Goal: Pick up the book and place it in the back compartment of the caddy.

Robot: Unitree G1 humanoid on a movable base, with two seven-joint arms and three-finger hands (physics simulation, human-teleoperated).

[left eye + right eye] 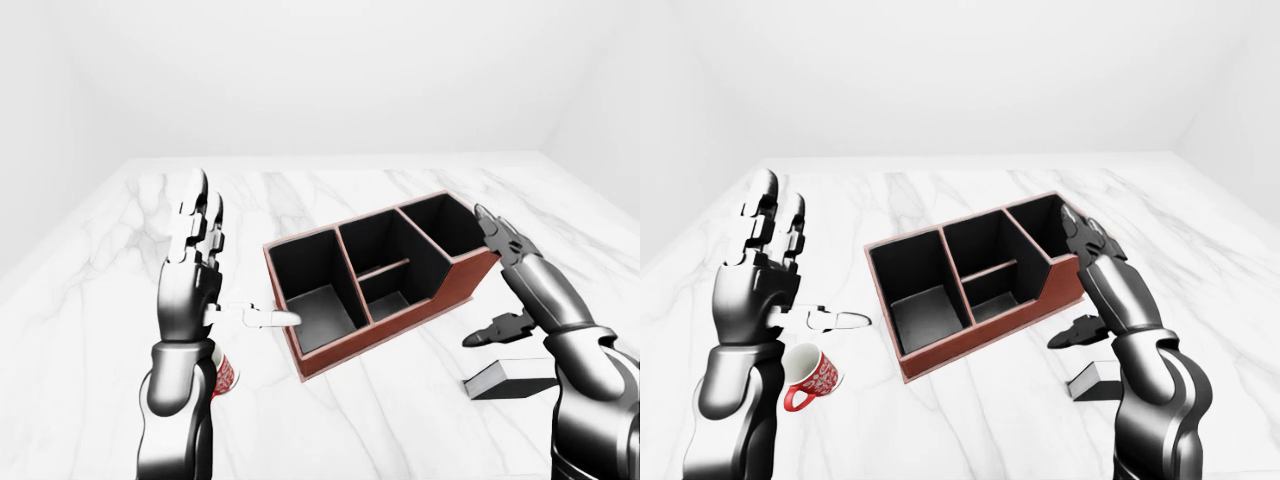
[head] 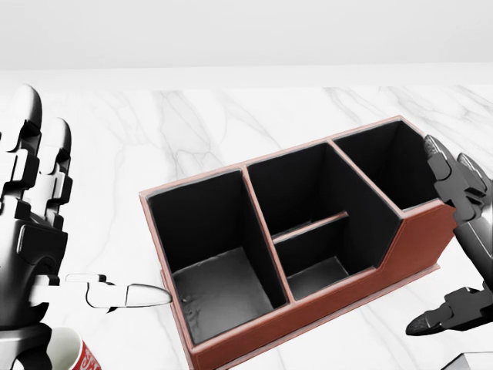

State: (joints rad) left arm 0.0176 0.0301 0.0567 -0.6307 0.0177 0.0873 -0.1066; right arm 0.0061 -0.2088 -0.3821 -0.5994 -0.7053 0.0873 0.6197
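Book (image 1: 505, 378) lies flat on the white marble counter (image 1: 120, 300), at the lower right of the left-eye view, dark-covered with pale page edges showing. It sits a little apart from the caddy (image 1: 440, 295), a red-brown leather box with black-lined compartments, standing at a slant near the middle of the counter. Nothing is inside the caddy yet.

The step in hand appears to be the reach for the book. The right hand (image 1: 505, 290) hangs above and slightly to the right of the book in that view, not touching it. Its fingers (image 1: 497, 232) are spread and point up along the caddy's right end, while the thumb (image 1: 490, 333) juts out low toward the counter. It holds nothing.

To do this well, the right hand probably needs to drop lower and swing over the book, keeping clear of the caddy wall beside it. Because the book lies flat, fingers would likely need to catch one long edge, with the thumb on the opposite edge, before lifting.

The left hand (image 1: 760, 285) is raised upright at the left, fingers straight up and thumb out sideways, also empty. Below it a red-and-white mug (image 1: 812, 378) rests on the counter, untouched.
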